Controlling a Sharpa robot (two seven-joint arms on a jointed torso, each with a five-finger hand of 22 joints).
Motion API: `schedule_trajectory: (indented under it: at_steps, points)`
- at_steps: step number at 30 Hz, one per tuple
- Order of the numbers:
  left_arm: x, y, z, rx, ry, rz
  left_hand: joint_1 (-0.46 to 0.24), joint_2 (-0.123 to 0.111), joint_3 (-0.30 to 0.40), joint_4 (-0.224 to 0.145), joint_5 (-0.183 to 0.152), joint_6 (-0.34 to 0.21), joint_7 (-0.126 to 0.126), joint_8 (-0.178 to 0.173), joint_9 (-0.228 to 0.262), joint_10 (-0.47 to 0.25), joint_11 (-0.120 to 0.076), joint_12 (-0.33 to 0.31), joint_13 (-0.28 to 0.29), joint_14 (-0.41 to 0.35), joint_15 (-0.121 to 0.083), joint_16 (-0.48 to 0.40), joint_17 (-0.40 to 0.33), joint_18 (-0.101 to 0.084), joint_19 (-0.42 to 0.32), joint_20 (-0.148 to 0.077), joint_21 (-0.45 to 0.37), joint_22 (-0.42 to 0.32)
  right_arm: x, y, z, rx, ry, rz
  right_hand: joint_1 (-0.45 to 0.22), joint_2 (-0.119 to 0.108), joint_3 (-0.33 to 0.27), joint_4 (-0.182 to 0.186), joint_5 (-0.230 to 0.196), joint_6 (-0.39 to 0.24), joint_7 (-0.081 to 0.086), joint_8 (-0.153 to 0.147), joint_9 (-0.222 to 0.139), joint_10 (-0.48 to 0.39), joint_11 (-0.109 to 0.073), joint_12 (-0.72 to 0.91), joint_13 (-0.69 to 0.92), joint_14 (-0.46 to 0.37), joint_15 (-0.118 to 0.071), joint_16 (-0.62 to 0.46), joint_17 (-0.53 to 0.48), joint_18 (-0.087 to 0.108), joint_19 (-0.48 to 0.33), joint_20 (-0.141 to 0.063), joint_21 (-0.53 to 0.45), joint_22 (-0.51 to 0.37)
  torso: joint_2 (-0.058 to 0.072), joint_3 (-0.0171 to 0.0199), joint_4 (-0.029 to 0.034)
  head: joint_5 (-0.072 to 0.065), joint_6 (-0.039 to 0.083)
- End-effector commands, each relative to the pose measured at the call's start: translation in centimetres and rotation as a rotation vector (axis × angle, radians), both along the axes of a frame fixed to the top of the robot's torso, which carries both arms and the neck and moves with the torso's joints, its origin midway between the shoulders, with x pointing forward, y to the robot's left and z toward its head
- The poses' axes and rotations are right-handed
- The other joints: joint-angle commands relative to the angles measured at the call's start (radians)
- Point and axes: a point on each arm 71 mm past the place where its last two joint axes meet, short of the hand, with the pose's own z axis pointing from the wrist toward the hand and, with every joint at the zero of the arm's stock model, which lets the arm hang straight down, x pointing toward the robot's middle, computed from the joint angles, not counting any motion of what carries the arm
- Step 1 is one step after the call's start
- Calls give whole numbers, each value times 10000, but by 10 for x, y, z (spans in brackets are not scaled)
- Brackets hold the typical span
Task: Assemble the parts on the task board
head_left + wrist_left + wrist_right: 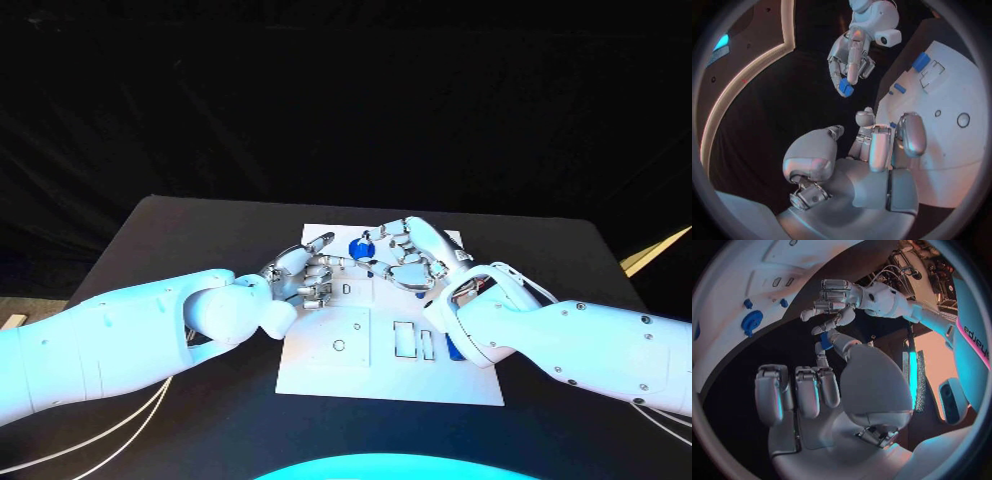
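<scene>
We're mid-task: our right hand [411, 252] pinches a small blue part [362, 245] above the task board [346, 375] at approx 12 o'clock, left hand [306, 277] spread w/ nothing held, other blue parts [752, 320] apparently loose, so insertion remains.

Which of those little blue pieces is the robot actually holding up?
The blue part pinched in the right hand's fingertips, lifted off the task board. The other blue pieces lie on the board, untouched.

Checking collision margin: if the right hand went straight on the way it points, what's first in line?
Likely the silver left hand, facing it beyond the small blue part that the right hand pinches; gap depth unclear.
</scene>
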Motion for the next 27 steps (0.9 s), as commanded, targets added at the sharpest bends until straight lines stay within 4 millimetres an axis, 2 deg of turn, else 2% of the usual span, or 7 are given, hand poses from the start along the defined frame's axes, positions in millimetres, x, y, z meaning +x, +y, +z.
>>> schedule_trajectory:
  at_steps: [1, 8, 14, 17, 20, 22, 27]
  points:
    - [3, 4, -1, 329, -24, 181, 125, -64, -246, 41, -57, -14, 43, -155, 17, -194, -25, -130, -184, 534, 44, 50, 1600, -48, -56, 11, -152, -158, 0, 0, 0, -53, 11, 17, -287, 163, 503, -43, 50, 396, -18, 585, 628, 812, -145, 144, 2424, 1096, -112, 136, 2746, -192, 730, -137, 125, 2357, -6, -5, -1, -1, -10]
    - [13, 30, 1, 926, -384, 1047, 252, -91, -234, 25, -41, -66, 89, -203, -4, -330, 18, -200, -288, 490, 82, 3, 1494, -11, -167, 47, -248, -321, 4, -3, -6, -824, 348, 1, -307, 124, 482, -50, 44, 376, -8, 583, 632, 810, -139, 140, 2422, 1096, -109, 136, 2746, -183, 712, -135, 89, 2337, -8, -21, -20, -33, -33]
    - [19, 43, 14, 798, -946, 1494, 484, -122, -181, 10, -30, -74, 130, -230, -18, -382, 58, -189, -272, 476, 120, -8, 1469, 4, -213, 85, -288, -388, 12, -2, -10, -1747, 155, 3, -314, 120, 479, -49, 44, 379, -10, 587, 636, 820, -137, 160, 2436, 1096, -106, 136, 2746, -186, 717, -134, 99, 2343, -10, -56, 6, -81, -80]
    - [23, 48, 25, 706, -1301, 1635, 541, -133, -169, 7, -31, -75, 140, -236, -22, -399, 66, -190, -279, 472, 128, -11, 1461, 10, -229, 93, -302, -414, 17, 0, -13, -2148, -61, -57, -307, 120, 482, -56, 46, 384, -15, 593, 640, 818, -139, 157, 2434, 1096, -106, 136, 2746, -188, 722, -133, 108, 2349, -13, -39, 12, -61, -91]
    - [27, 52, 37, 626, -1652, 1756, 614, -150, -156, 4, -35, -74, 151, -243, -26, -422, 77, -192, -288, 456, 138, -28, 1421, 23, -268, 103, -337, -474, 22, 2, -17, -2443, -233, -152, -300, 122, 485, -62, 48, 391, -19, 599, 644, 820, -141, 162, 2438, 1096, -106, 136, 2746, -192, 730, -133, 123, 2357, -6, -40, 36, -61, -98]
    - [29, 54, 42, 559, -1850, 1806, 660, -160, -148, 2, -36, -75, 155, -249, -29, -452, 82, -209, -323, 445, 144, -40, 1394, 31, -290, 109, -356, -507, 24, 5, -19, -2541, -311, -194, -300, 122, 485, -62, 48, 391, -19, 599, 644, 820, -141, 162, 2438, 1096, -106, 136, 2746, -192, 730, -133, 123, 2357, 4, -23, 28, -52, -92]
    - [32, 56, 54, 362, -2214, 1863, 719, -171, -136, 1, -35, -79, 157, -258, -34, -490, 86, -231, -362, 430, 150, -56, 1358, 43, -326, 116, -388, -561, 28, 11, -32, -2745, -329, -330, -283, 125, 494, -77, 52, 402, -26, 611, 652, 819, -147, 157, 2435, 1096, -108, 136, 2746, -190, 725, -133, 113, 2352, 9, -38, 12, -46, -124]
